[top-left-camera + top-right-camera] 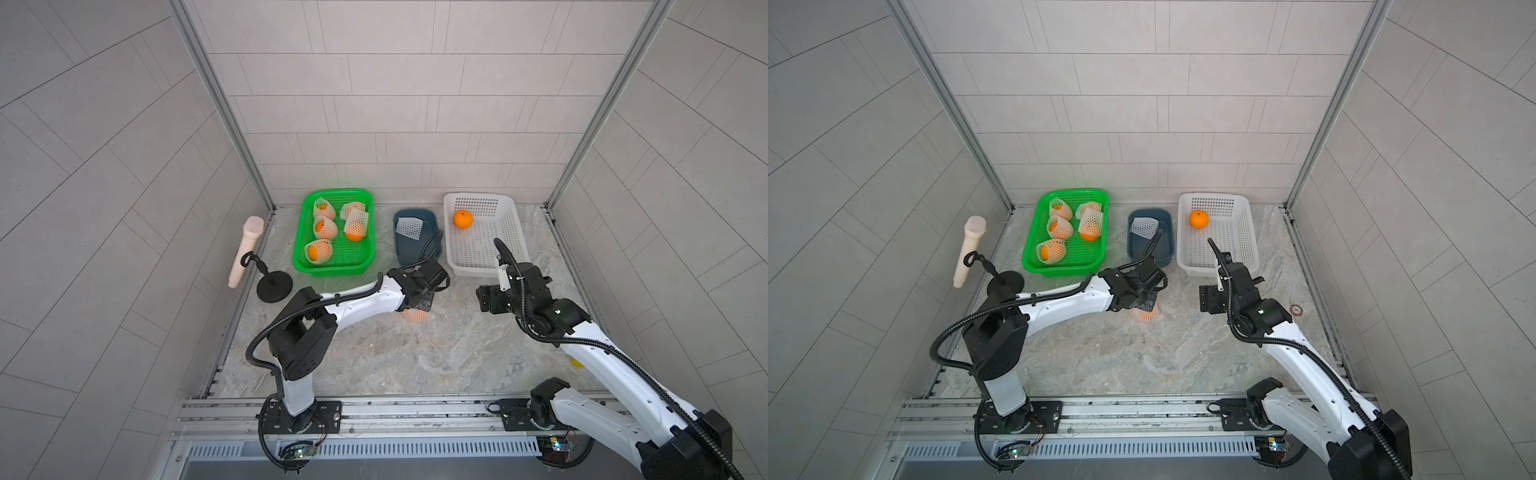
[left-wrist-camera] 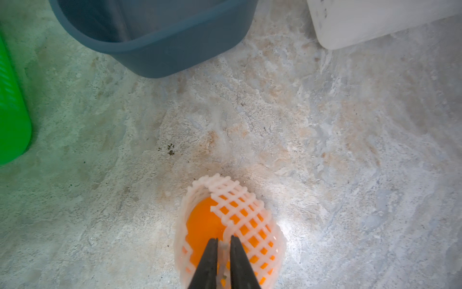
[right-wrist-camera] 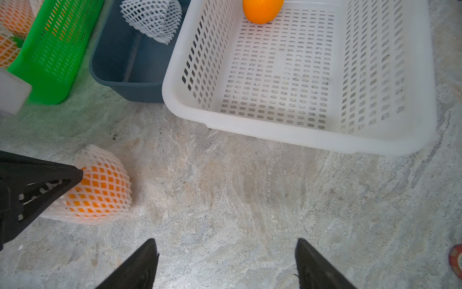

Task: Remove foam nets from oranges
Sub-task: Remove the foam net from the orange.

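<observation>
My left gripper (image 2: 223,240) is almost closed and pinches the edge of the foam net (image 2: 246,212) that wraps 1 orange (image 2: 203,225); this fruit lies on the table (image 3: 225,190), in front of the blue bin (image 3: 120,65); my right gripper (image 3: 226,241) stands open over bare table and holds nothing; 1 loose net (image 3: 152,20) lies in the bin; 1 bare orange (image 3: 262,10) sits in the white basket (image 3: 275,136); 5 netted oranges (image 1: 324,226) are in the green basket (image 1: 332,270).
</observation>
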Motion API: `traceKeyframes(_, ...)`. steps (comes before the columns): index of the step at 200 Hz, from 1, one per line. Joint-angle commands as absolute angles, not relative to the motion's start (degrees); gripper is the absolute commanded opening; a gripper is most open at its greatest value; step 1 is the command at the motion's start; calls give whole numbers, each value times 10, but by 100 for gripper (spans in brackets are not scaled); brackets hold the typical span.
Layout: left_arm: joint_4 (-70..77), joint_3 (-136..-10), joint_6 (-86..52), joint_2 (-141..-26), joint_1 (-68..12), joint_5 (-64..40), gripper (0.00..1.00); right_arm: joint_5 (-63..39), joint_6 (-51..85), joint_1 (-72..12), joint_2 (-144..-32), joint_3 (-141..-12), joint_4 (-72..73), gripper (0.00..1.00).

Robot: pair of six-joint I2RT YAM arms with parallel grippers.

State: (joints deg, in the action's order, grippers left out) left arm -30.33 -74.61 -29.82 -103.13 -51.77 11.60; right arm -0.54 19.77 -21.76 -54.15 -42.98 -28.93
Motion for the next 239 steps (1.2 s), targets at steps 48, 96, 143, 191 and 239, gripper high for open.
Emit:
traceKeyframes(48, -322, -749, -297, -1004, -517, 140, 30, 6, 206, -220, -536, -422, -294, 87)
traceKeyframes(96, -327, -753, -299, -1011, -517, 134, 56, 7, 205, -220, -534, -422, -294, 87)
traceKeyframes(143, -322, -746, -300, -1004, -518, 114, 52, 8, 207, -220, -529, -421, -296, 87)
traceKeyframes(191, -313, -725, -302, -975, -523, 101, 52, 6, 208, -220, -526, -419, -296, 87)
traceKeyframes(239, -312, -721, -302, -965, -533, 102, 55, 7, 209, -220, -516, -416, -300, 87)
